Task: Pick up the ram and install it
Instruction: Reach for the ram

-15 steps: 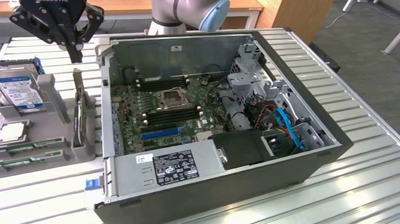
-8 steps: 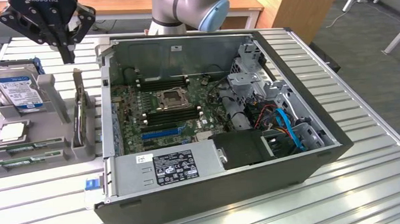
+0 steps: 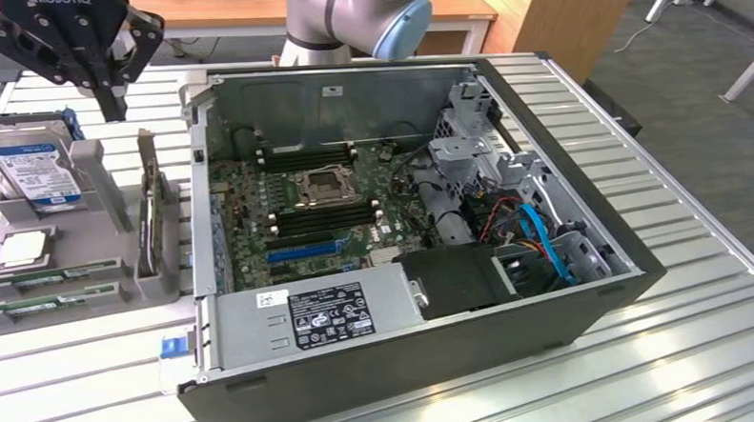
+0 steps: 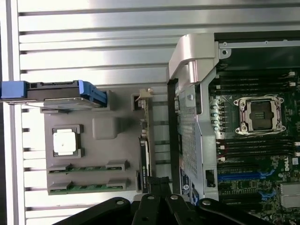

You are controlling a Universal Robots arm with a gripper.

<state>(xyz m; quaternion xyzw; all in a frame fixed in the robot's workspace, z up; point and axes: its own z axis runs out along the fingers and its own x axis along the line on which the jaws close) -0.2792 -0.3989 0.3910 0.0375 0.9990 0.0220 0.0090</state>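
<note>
The end effector [image 3: 113, 100], fingers shut together and empty, points straight down from a raised arm, high over the grey parts holder [image 3: 124, 284] beside the open computer case [image 3: 485, 354]. The ram [image 3: 62, 275] lies flat in the holder's slot, well below. It looks light, stiff and fragile, and is probably best pinched across its long edges, clear of the chips.

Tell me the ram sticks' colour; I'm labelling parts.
The ram sticks are green, clearest in the wrist view.

ROBOTIQ stands on the hand [image 3: 113, 103], DELL on the motherboard [image 4: 262, 154]; the power supply's [image 3: 318, 314] label is too small to read.
</note>
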